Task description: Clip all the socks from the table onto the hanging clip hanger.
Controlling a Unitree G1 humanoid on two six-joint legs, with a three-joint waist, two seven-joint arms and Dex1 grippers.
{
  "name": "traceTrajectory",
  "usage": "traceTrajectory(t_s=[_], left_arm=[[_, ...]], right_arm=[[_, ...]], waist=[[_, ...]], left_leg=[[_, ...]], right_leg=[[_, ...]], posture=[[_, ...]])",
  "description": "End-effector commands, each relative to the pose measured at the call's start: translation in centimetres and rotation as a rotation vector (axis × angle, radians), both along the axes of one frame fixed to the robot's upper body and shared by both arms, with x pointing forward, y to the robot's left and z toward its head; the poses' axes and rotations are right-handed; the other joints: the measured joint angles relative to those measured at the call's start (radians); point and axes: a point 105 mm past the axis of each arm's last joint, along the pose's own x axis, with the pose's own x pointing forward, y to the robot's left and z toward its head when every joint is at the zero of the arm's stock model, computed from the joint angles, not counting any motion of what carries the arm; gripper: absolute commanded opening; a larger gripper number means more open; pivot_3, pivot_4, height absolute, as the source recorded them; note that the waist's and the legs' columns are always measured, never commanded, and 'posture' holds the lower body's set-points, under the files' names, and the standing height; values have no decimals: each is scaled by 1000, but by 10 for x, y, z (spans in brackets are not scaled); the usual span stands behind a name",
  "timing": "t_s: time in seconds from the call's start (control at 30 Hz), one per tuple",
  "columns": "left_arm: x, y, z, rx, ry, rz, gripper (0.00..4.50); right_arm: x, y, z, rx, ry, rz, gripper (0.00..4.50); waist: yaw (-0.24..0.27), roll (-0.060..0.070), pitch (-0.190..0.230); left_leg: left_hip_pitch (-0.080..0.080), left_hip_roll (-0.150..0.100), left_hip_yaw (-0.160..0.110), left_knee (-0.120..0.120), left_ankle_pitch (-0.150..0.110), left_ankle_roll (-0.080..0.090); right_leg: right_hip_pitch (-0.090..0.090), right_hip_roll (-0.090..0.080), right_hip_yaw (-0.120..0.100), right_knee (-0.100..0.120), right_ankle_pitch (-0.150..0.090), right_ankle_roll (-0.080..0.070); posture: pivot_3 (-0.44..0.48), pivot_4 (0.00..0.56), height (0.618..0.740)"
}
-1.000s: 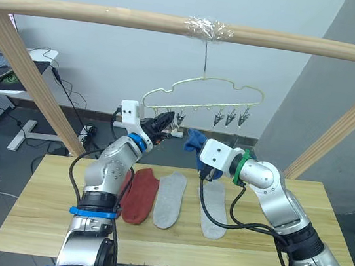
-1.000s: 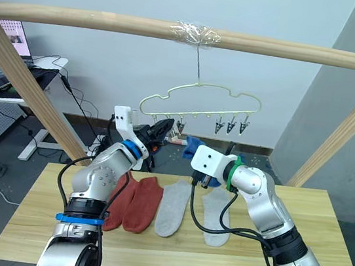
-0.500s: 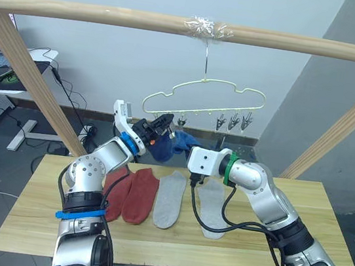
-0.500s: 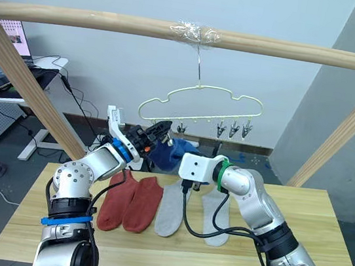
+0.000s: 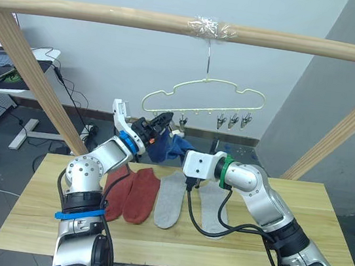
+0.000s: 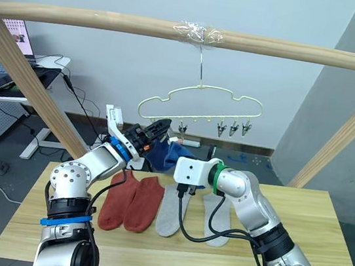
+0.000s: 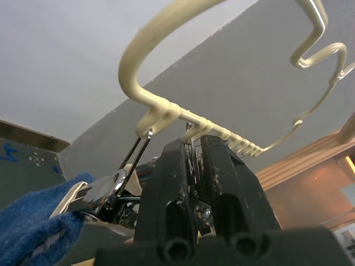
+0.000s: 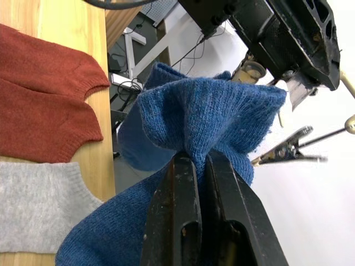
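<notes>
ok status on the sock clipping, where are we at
Left gripper shut on a clip of the clip hanger. Right gripper shut on blue sock, raised beside that clip. Four socks left on table.

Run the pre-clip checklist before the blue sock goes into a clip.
1. Right gripper shut on the royal blue knit sock: ok.
2. Left gripper pinched on a small grey metal clip: ok.
3. That clip's mouth open: cannot tell.
4. Sock cuff at the pale yellow-green wire clip hanger: ok, close.
5. Hanger hooked on the round wooden pole: ok.
</notes>
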Motion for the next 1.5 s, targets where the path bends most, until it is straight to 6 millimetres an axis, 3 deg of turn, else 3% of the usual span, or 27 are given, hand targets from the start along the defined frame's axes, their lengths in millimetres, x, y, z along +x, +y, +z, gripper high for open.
traceTrajectory(t_s=[0.03,0.57,1.5], left_arm=[[-3,-7,27,-25,-98,-41,56],[-6,-13,28,-31,-107,-70,56],[-9,-9,26,-48,-90,-91,56]], right_arm=[[-6,5,11,27,-38,27,0],[-9,7,8,20,-21,32,0],[-8,-11,17,-28,-116,18,0]], waist=[[0,0,0],[0,0,0],[1,0,0]], left_leg=[[0,0,0,0,0,0],[0,0,0,0,0,0],[-1,0,0,0,1,-3]], right_leg=[[0,0,0,0,0,0],[0,0,0,0,0,0],[0,0,0,-1,0,0]], posture=[[-109,112,740],[-107,113,740],[-115,94,740]])
